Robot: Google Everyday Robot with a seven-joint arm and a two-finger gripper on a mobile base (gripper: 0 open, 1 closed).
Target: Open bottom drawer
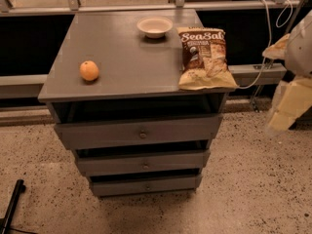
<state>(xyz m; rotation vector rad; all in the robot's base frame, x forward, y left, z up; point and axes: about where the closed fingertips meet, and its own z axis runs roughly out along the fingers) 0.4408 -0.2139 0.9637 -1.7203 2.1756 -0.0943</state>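
The bottom drawer [145, 185] is the lowest and narrowest-looking of three grey drawer fronts on a grey cabinet [122, 48]. It has a small round knob at its centre and is pushed in. The middle drawer [144, 163] and top drawer [141, 132] sit above it, also pushed in. My gripper [287, 108] shows as blurred cream-coloured parts at the right edge. It hangs in the air to the right of the cabinet, higher than the top drawer and well apart from all the drawers.
On the cabinet top lie an orange [89, 70] at the left, a white bowl [154, 27] at the back and a chip bag [204, 57] overhanging the right front edge. A cable [265, 38] hangs behind. A black pole [12, 204] leans at the lower left on the speckled floor.
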